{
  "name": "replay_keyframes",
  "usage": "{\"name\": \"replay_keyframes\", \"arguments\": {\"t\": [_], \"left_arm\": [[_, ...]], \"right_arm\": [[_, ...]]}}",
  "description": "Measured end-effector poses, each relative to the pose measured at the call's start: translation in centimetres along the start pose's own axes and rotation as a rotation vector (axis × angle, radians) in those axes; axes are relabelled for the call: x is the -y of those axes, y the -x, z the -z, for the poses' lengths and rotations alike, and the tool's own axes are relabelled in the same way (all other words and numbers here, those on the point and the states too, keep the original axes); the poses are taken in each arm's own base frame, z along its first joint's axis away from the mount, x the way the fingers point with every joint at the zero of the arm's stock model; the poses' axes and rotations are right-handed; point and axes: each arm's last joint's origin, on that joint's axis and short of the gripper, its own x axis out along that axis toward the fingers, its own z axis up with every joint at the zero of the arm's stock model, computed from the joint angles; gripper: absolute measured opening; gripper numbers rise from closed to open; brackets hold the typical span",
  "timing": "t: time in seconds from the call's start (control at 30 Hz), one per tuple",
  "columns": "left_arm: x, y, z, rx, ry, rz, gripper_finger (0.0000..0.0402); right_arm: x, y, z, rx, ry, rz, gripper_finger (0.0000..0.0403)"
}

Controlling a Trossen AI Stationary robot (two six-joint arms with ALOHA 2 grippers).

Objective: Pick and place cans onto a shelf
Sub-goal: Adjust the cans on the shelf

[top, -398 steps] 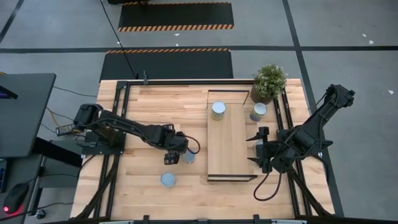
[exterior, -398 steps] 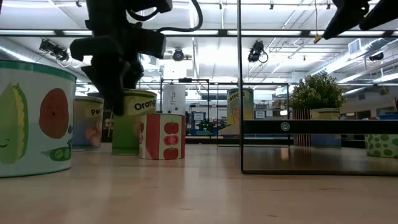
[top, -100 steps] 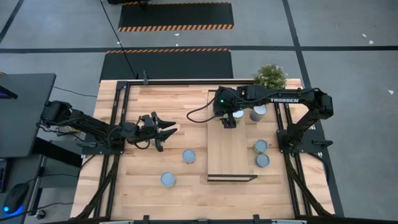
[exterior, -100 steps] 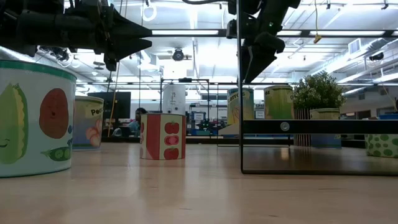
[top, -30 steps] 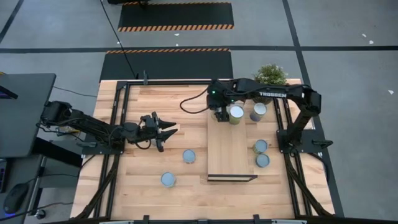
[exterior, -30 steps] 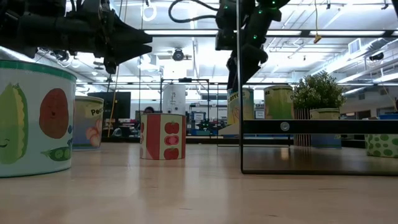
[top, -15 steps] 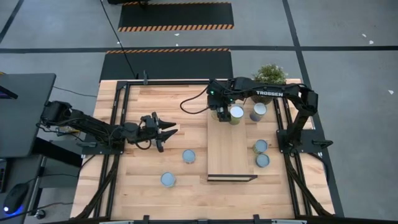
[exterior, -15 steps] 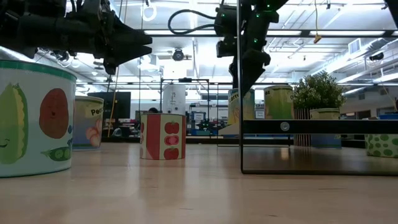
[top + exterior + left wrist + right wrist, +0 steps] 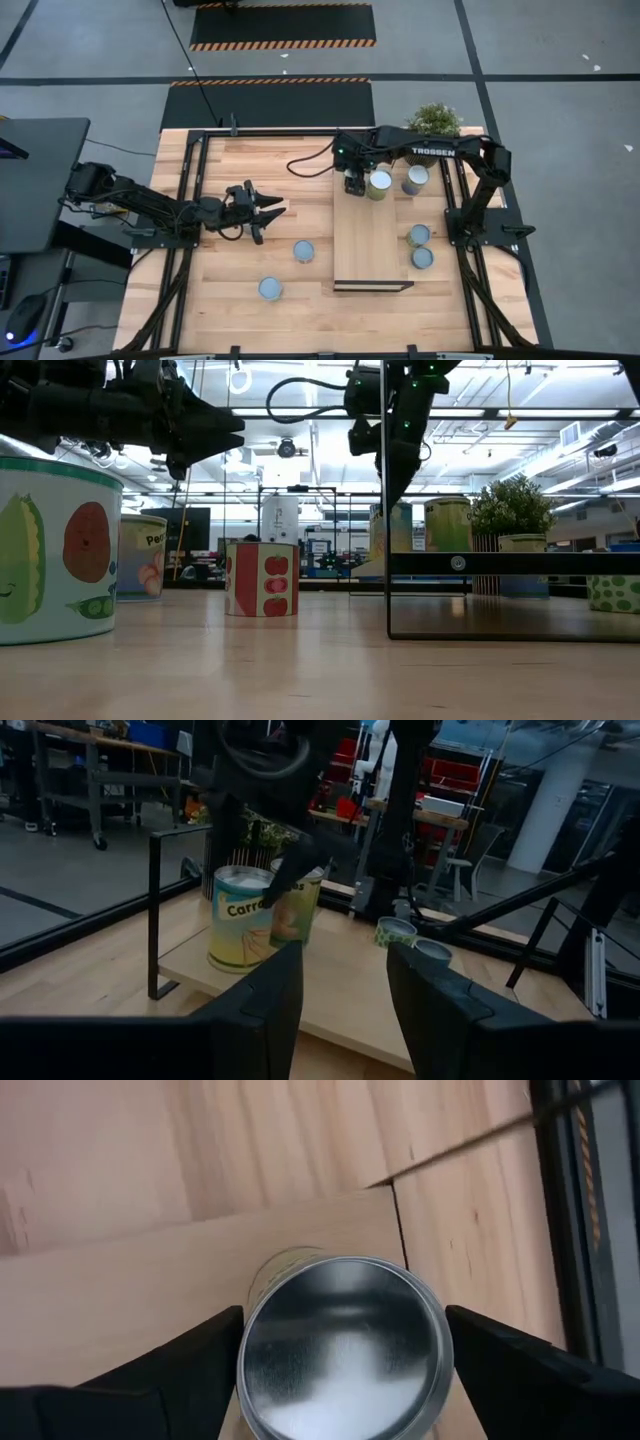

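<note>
The shelf (image 9: 365, 240) lies on the table right of centre. Two cans stand upright at its far end. My right gripper (image 9: 352, 183) hangs over the left one, the carrot-label can (image 9: 340, 1360) (image 9: 238, 920), and hides it in the high view. It points steeply down, its open fingers (image 9: 200, 1355) close on either side of the can's top. The other can (image 9: 379, 182) stands just to the right. My left gripper (image 9: 272, 220) waits open, level, above the table left of the shelf. My right gripper stands with one finger at each side of the carrot-label can's rim (image 9: 250, 1330), coming from above and pointing down. I cannot tell whether the fingers touch it. The can stands upright on the shelf.
A potted plant (image 9: 434, 122) and a can (image 9: 416, 178) stand at the far right. Two cans (image 9: 418, 235) (image 9: 424, 258) stand between the shelf and the right rail. Three more (image 9: 303, 250) (image 9: 270, 288) stand on the table left of the shelf.
My right gripper has come over the shelf's far end and has rolled about its own pointing line above the carrot-label can. Both cans on the shelf have kept their places.
</note>
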Motion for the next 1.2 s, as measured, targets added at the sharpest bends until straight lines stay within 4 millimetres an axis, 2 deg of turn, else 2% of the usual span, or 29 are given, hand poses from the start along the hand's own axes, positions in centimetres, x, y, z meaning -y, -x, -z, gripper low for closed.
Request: {"name": "replay_keyframes", "arguments": {"t": [0.23, 0.33, 0.53, 0.8, 1.0, 1.2], "left_arm": [[0.0, 0.0, 0.0, 0.000, 0.007, 0.000, 0.0153], [0.0, 0.0, 0.0, 0.000, 0.007, 0.000, 0.0153], [0.0, 0.0, 0.0, 0.000, 0.007, 0.000, 0.0153], [0.0, 0.0, 0.0, 0.000, 0.007, 0.000, 0.0153], [0.0, 0.0, 0.0, 0.000, 0.007, 0.000, 0.0153], [0.0, 0.0, 0.1, -0.007, 0.003, -0.001, 0.0153]], "right_arm": [[-0.6, 0.1, -0.1, 0.003, -0.201, 0.021, 0.0339], [-0.6, 0.1, -0.1, 0.005, -0.234, 0.021, 0.0339], [-0.8, 0.1, -0.1, 0.007, -0.220, 0.023, 0.0341], [-1.4, 0.2, -0.2, 0.020, -0.224, 0.044, 0.0373], [-1.4, 0.2, -0.6, 0.054, -0.252, 0.045, 0.0375], [-1.1, 2.4, -1.7, 0.095, -0.215, 0.041, 0.0375]]}}
